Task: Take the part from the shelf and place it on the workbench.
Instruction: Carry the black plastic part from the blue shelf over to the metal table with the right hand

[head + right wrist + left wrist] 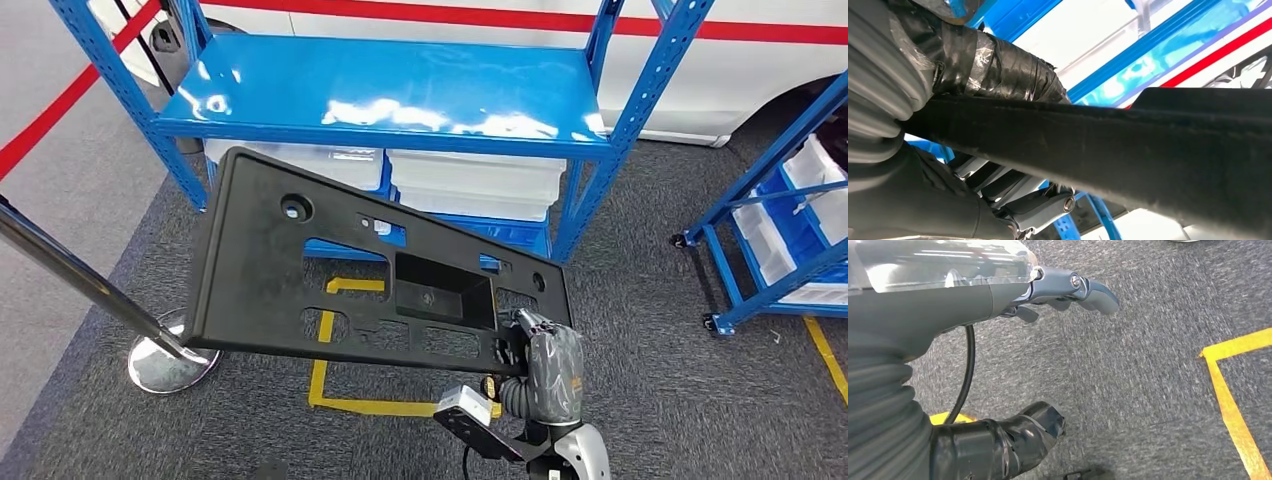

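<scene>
A large flat black plastic part [300, 270] with several cut-outs and a recessed pocket hangs in the air in front of the blue shelf [380, 90], tilted down to the right. My right hand [545, 365] grips its lower right corner. In the right wrist view the part's dark edge [1128, 150] runs between the taped thumb [998, 65] and the fingers [1018, 200]. My left hand [998, 365] hangs over grey carpet with its fingers apart and nothing in it.
White bins [470, 180] sit on the shelf's lower level. A chrome stanchion post [90, 290] with a round base stands at left. Another blue rack [790, 220] with bins is at right. Yellow tape [350, 400] marks the grey carpet.
</scene>
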Motion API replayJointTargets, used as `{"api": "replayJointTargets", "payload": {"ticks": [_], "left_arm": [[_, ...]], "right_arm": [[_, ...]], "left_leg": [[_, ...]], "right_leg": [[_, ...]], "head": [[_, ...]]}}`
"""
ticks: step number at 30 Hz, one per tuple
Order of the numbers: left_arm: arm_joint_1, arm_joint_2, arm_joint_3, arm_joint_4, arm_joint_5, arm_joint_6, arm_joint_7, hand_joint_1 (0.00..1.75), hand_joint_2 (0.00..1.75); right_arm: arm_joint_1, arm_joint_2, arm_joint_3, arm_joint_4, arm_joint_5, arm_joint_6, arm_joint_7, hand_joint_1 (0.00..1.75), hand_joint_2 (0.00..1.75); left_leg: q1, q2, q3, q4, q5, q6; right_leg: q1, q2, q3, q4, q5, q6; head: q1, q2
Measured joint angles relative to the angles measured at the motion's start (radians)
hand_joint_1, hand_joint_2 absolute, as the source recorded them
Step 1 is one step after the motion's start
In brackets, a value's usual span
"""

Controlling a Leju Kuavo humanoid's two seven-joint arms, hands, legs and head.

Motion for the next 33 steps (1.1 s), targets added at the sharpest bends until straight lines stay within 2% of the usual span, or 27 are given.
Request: {"api": "replayJointTargets", "payload": {"ticks": [2, 3, 5, 7, 8, 9, 10, 11, 12, 14, 15, 17, 18, 20, 22, 23, 24, 25, 26, 28, 30, 33], "left_arm": [[0.001, -0.001, 0.0, 0.0, 0.0, 0.0, 0.0, 0.0, 1.75], [0.001, -0.001, 0.0, 0.0, 0.0, 0.0, -0.001, 0.0, 1.75], [0.001, -0.001, 0.0, 0.0, 0.0, 0.0, -0.001, 0.0, 1.75], [0.002, -0.001, 0.0, 0.0, 0.0, 0.0, -0.001, 0.0, 1.75], [0.004, -0.001, 0.0, 0.0, 0.0, 0.0, -0.001, 0.0, 1.75], [0.004, -0.001, 0.0, 0.0, 0.0, 0.0, -0.001, 0.0, 1.75], [0.005, -0.001, 0.0, 0.0, 0.0, 0.0, -0.001, 0.0, 1.75], [0.005, 0.0, 0.0, 0.0, 0.0, 0.0, -0.001, 0.0, 1.75], [0.005, 0.0, 0.0, 0.0, 0.0, 0.0, -0.001, 0.0, 1.75], [0.007, 0.0, 0.0, 0.0, 0.0, 0.001, -0.001, 0.0, 1.75], [0.008, 0.0, 0.0, 0.0, 0.0, 0.001, -0.001, 0.0, 1.75], [0.008, 0.0, 0.0, 0.0, 0.001, 0.001, -0.002, 0.0, 1.75], [0.007, -0.001, 0.0, 0.0, 0.001, 0.001, -0.002, 0.0, 1.75], [0.006, -0.001, 0.0, 0.0, 0.001, 0.001, -0.003, 0.0, 1.75], [0.007, -0.001, 0.0, 0.0, 0.001, 0.001, -0.004, 0.0, 1.75], [0.008, -0.001, 0.0, 0.0, 0.001, 0.001, -0.004, 0.0, 1.75], [0.008, -0.001, 0.0, 0.0, 0.001, 0.001, -0.004, 0.0, 1.75], [0.008, -0.001, 0.0, 0.0, 0.001, 0.001, -0.004, 0.0, 1.75], [0.007, -0.001, 0.0, 0.0, 0.001, 0.002, -0.004, 0.0, 1.75], [0.006, -0.001, 0.0, 0.0, 0.002, 0.002, -0.004, 0.0, 1.75], [0.006, -0.001, 0.0, 0.0, 0.002, 0.002, -0.004, 0.0, 1.75], [0.006, -0.001, 0.0, 0.0, 0.002, 0.002, -0.005, 0.0, 1.75]], "right_arm": [[0.002, 0.0, -0.001, -0.002, -0.005, 0.0, -0.002, 1.75, 1.75], [0.002, 0.0, -0.002, -0.003, -0.006, 0.0, -0.002, 1.75, 1.75], [0.005, 0.001, -0.004, -0.005, -0.012, -0.001, -0.003, 1.75, 1.75], [0.01, 0.001, -0.007, -0.006, -0.019, -0.002, -0.003, 1.75, 1.75], [0.014, 0.001, -0.009, -0.006, -0.022, -0.002, -0.004, 1.75, 1.75], [0.018, 0.001, -0.012, -0.006, -0.026, -0.002, -0.006, 1.75, 1.75], [0.022, 0.001, -0.014, -0.006, -0.031, -0.003, -0.009, 1.75, 1.75], [0.025, 0.001, -0.016, -0.007, -0.037, -0.004, -0.013, 1.75, 1.75], [0.027, 0.001, -0.019, -0.009, -0.044, -0.006, -0.017, 1.75, 1.75], [0.032, 0.001, -0.024, -0.016, -0.056, -0.014, -0.024, 1.75, 1.75], [0.035, 0.001, -0.027, -0.02, -0.061, -0.019, -0.026, 1.75, 1.75], [0.043, 0.001, -0.035, -0.027, -0.067, -0.023, -0.028, 1.75, 1.75], [0.046, 0.001, -0.039, -0.029, -0.068, -0.024, -0.028, 1.75, 1.75], [0.049, 0.0, -0.044, -0.031, -0.07, -0.025, -0.03, 1.75, 1.75], [0.053, 0.0, -0.047, -0.031, -0.071, -0.025, -0.032, 1.75, 1.75], [0.056, 0.0, -0.048, -0.031, -0.072, -0.025, -0.032, 1.75, 1.75], [0.059, 0.0, -0.05, -0.031, -0.072, -0.025, -0.032, 1.75, 1.75], [0.062, 0.0, -0.051, -0.031, -0.072, -0.026, -0.032, 1.75, 1.75], [0.064, 0.0, -0.053, -0.032, -0.072, -0.028, -0.032, 1.75, 1.75], [0.065, 0.0, -0.057, -0.036, -0.072, -0.033, -0.033, 1.75, 1.75], [0.065, 0.0, -0.06, -0.038, -0.072, -0.036, -0.034, 1.75, 1.75], [0.066, 0.0, -0.062, -0.04, -0.072, -0.037, -0.034, 1.75, 1.75]], "left_leg": [[-0.001, -0.001, -0.002, 0.0, 0.001, -0.011], [-0.001, -0.002, -0.009, 0.014, -0.012, -0.016], [0.002, -0.004, -0.045, 0.098, -0.072, -0.025], [0.007, -0.005, -0.096, 0.225, -0.13, -0.033], [0.009, -0.005, -0.109, 0.263, -0.136, -0.037], [0.012, -0.005, -0.105, 0.264, -0.121, -0.039], [0.014, -0.005, -0.083, 0.226, -0.09, -0.04], [0.017, -0.01, -0.049, 0.16, -0.055, -0.04], [0.017, -0.019, -0.013, 0.098, -0.032, -0.039], [0.016, -0.035, 0.028, 0.021, -0.018, -0.034], [0.014, -0.038, 0.032, 0.013, -0.024, -0.031], [0.016, -0.029, 0.03, 0.001, -0.024, -0.02], [0.018, -0.024, 0.03, -0.005, -0.022, -0.011], [0.019, -0.012, 0.029, -0.014, -0.016, 0.004], [0.015, 0.0, 0.025, -0.013, -0.013, 0.01], [0.013, 0.005, 0.023, -0.012, -0.013, 0.011], [0.011, 0.011, 0.022, -0.01, -0.013, 0.011], [0.01, 0.016, 0.022, -0.008, -0.014, 0.011], [0.009, 0.02, 0.022, -0.004, -0.015, 0.01], [0.004, 0.028, 0.02, 0.003, -0.018, 0.007], [-0.001, 0.032, 0.018, 0.008, -0.02, 0.004], [-0.002, 0.033, 0.016, 0.01, -0.02, 0.002]], "right_leg": [[-0.004, 0.0, -0.002, -0.012, 0.009, -0.01], [-0.008, -0.001, -0.002, -0.017, 0.015, -0.017], [-0.013, -0.003, -0.004, -0.025, 0.024, -0.026], [-0.013, -0.003, -0.009, -0.023, 0.027, -0.029], [-0.013, -0.002, -0.011, -0.021, 0.028, -0.029], [-0.014, 0.0, -0.013, -0.019, 0.028, -0.028], [-0.014, 0.004, -0.013, -0.016, 0.027, -0.027], [-0.015, 0.008, -0.014, -0.012, 0.025, -0.024], [-0.016, 0.013, -0.016, -0.008, 0.023, -0.02], [-0.016, 0.022, -0.024, -0.001, 0.024, -0.009], [-0.015, 0.026, -0.028, 0.0, 0.026, -0.002], [-0.015, 0.032, -0.033, 0.002, 0.027, 0.009], [-0.015, 0.029, -0.04, 0.014, 0.017, 0.013], [-0.016, 0.019, -0.079, 0.097, -0.036, 0.02], [-0.016, 0.012, -0.141, 0.228, -0.094, 0.024], [-0.016, 0.012, -0.16, 0.269, -0.102, 0.025], [-0.016, 0.011, -0.162, 0.276, -0.091, 0.025], [-0.015, 0.008, -0.144, 0.242, -0.064, 0.023], [-0.014, -0.001, -0.111, 0.18, -0.027, 0.018], [-0.007, -0.036, -0.05, 0.057, 0.016, 0.008], [0.0, -0.061, -0.032, 0.014, 0.017, 0.002], [0.003, -0.059, -0.034, 0.01, 0.019, 0.001]], "head": [[0.0, 0.0], [0.0, 0.0], [-0.001, 0.0], [-0.001, 0.0], [-0.001, 0.0], [-0.001, 0.0], [-0.001, 0.0], [-0.001, 0.0], [-0.001, 0.0], [-0.001, 0.0], [-0.001, 0.0], [-0.001, 0.0], [0.0, 0.0], [0.0, 0.0], [0.0, 0.0], [0.0, 0.0], [0.0, 0.0], [0.0, 0.0], [0.0, 0.0], [0.0, 0.0], [0.0, 0.0], [0.0, 0.0]]}}
